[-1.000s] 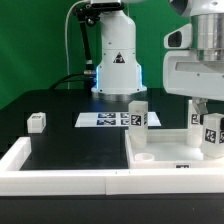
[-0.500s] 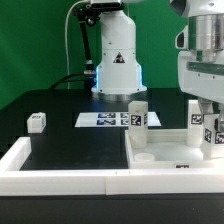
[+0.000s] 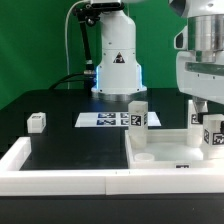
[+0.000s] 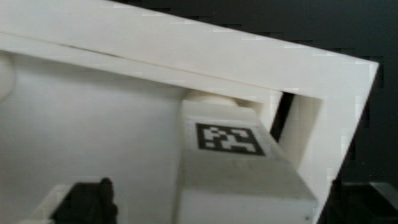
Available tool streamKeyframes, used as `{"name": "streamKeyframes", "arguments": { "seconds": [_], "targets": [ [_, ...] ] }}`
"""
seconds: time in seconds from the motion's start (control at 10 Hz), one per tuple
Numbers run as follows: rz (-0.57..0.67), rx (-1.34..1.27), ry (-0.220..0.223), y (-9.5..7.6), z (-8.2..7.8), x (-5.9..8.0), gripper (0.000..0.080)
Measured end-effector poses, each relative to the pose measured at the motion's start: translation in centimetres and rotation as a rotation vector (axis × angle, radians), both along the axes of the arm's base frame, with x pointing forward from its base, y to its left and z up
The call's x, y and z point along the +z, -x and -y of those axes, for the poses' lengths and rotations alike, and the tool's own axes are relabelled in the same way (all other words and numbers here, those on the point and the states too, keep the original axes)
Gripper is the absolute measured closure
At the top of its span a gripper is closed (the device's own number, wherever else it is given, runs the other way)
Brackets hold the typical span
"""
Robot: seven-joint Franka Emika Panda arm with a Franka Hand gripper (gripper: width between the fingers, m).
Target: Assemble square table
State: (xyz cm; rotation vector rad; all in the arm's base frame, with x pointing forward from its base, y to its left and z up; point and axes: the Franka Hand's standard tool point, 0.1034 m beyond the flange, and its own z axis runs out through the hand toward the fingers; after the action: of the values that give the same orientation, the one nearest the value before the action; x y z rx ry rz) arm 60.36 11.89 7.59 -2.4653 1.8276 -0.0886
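Tabletop slab (image 3: 170, 150): large white square, lying flat at about 4 o'clock in the exterior view. It is set against the front stretch of the long white rim wall (image 3: 60, 182), which runs along the front and up the exterior view's left.

Near leg (image 3: 213, 133): a white block with a black-and-white tag, upright on the slab at its 3 o'clock edge, directly under the gripper (image 3: 203, 106). The wrist view has the same leg (image 4: 240, 180) close up, tag facing the camera, set hard by a raised white border. I cannot tell whether that border belongs to the slab or to the wall.

Gripper: jaws spread wide and holding nothing. One dark finger (image 4: 89, 198) shows in the wrist view, clear of the leg, with a strip of bare slab (image 4: 89, 110) between them. The other finger is in the bottom-right corner of that view.

Second leg (image 3: 138, 113): upright at the slab's 11 o'clock corner, tag showing.

Third leg (image 3: 197, 119): just behind the near leg, toward 1 o'clock on the slab, partly hidden by the gripper.

Loose leg (image 3: 37, 122): alone on the black table (image 3: 70, 145) at 9 o'clock, well apart from the slab.

Marker board (image 3: 100, 120): flat on the table between the loose leg and the second leg.

Robot base (image 3: 116, 60): at 12 o'clock, behind the marker board.
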Motion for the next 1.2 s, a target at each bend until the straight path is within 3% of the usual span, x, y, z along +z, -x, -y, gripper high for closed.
{"name": "streamKeyframes", "arguments": {
  "seconds": [0.2, 1.2],
  "targets": [
    [0.006, 0.19, 0.018, -0.07, 0.06, 0.04, 0.0152],
    [0.039, 1.046, 0.108, -0.48, 0.31, 0.22, 0.015]
  ]
}}
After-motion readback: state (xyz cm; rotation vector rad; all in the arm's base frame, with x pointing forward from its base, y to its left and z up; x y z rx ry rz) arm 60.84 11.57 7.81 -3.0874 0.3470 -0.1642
